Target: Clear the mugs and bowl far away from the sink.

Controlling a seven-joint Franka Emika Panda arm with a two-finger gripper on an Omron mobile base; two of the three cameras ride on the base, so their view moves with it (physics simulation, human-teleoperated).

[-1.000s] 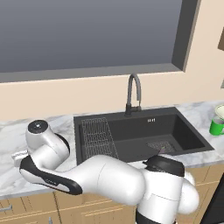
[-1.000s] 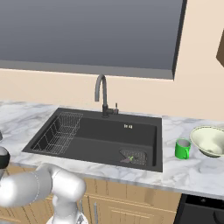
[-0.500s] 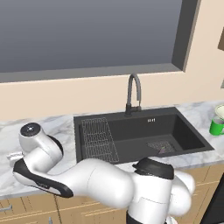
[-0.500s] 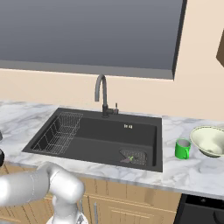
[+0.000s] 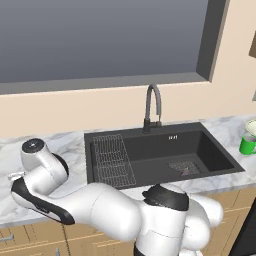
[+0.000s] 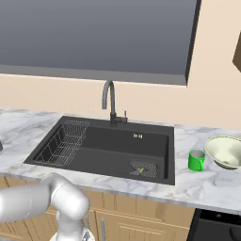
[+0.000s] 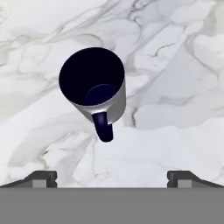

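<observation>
Your gripper (image 7: 112, 177) looks down at the marble counter (image 7: 175, 65) with its jaws spread wide; the two dark fingertips (image 7: 41, 178) sit far apart at the bottom of the hand view, and nothing lies between them. They hold nothing.

In the hand view you see the dark navy mug (image 7: 93, 89) standing upright on the marble, above and somewhat left of the midpoint between the tips, and clear of both. Its mouth is open toward the camera, the inside deep navy, the outer wall greyish. Its handle (image 7: 103, 126) points toward the fingertips.

From the left base view, the arm (image 5: 100, 210) folds low and far to the left, its end over the counter left of the sink (image 5: 160, 155).

The sink is a dark recessed basin set in the marble, with a wire rack (image 6: 63, 143) in its left part and a dark gooseneck faucet (image 6: 109, 101) at the back rim. Something small lies on the drain grate (image 6: 142, 168); you cannot tell what.

The green mug (image 6: 196, 159) stands upright on the counter right of the sink, near its right rim. The pale bowl (image 6: 226, 151) sits just beside it, farther right; whether they touch you cannot tell. In the left base view the green mug (image 5: 247, 143) shows at the right edge.
</observation>
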